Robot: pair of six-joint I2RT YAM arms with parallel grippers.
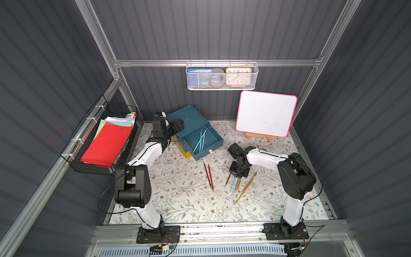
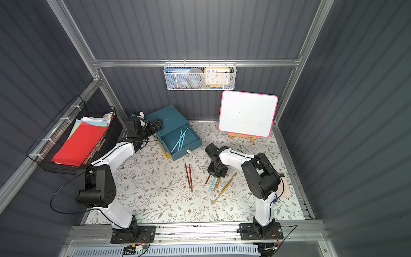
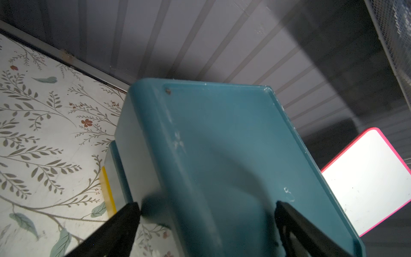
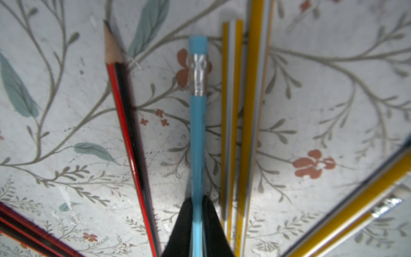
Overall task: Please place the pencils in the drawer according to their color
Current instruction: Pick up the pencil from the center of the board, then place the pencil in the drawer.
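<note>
Right wrist view: we are clamping right gripper point(image 4: 198, 200) on blue pencil point(image 4: 197, 133); adjacent yellow pencils point(image 4: 238, 89) may snag on lift. Left gripper point(image 3: 206, 205) jaws apart.

Soft overhead light brightens the tabletop point(image 1: 178, 200); the walls point(image 1: 44, 66) are dim. Wrist views blur near the fingers point(image 4: 182, 229), edges warped.

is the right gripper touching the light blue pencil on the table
Touching. In the right wrist view the right gripper pinches the light blue pencil, with a black finger against each side.
</note>
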